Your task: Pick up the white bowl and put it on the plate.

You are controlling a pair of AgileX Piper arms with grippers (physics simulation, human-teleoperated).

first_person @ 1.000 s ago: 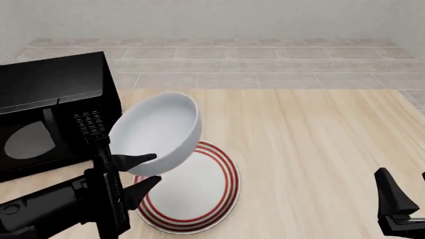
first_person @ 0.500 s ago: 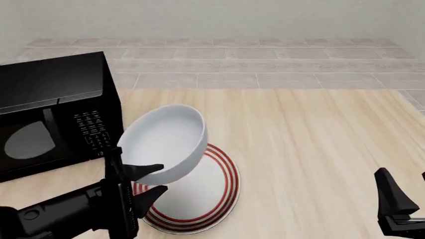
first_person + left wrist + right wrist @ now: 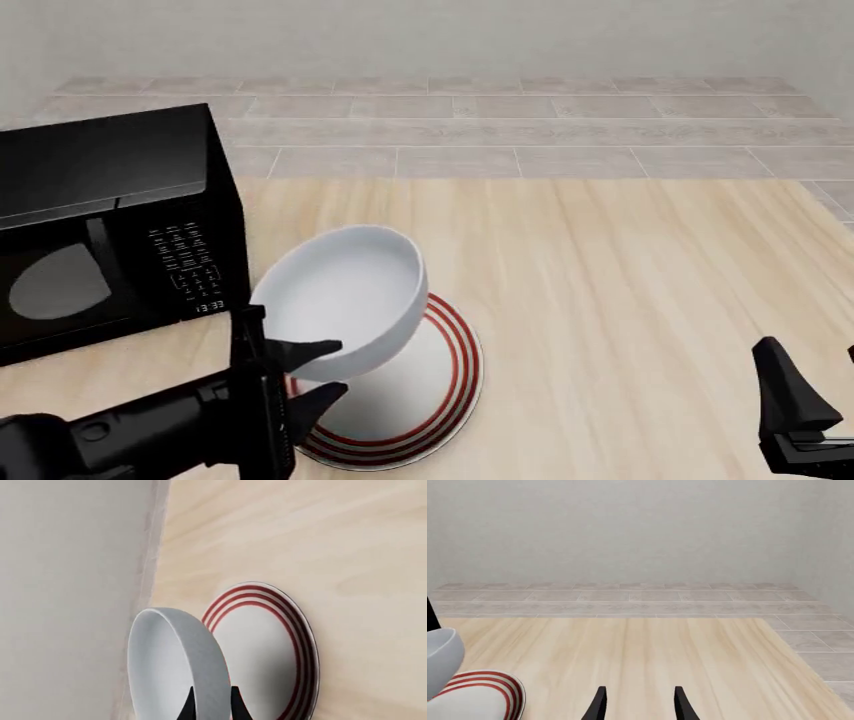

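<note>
Since a second ago I've lowered the white bowl toward lower centre, above the plate. Left pincer clenched on its rim, tilted; releasing now might tip it off. Right pincer idle, released.

We see a black microwave blocking the table's left side. The white bowl, tilted and clamped by the left gripper, hangs over the plate. Bare wood lies open toward the right gripper.
</note>
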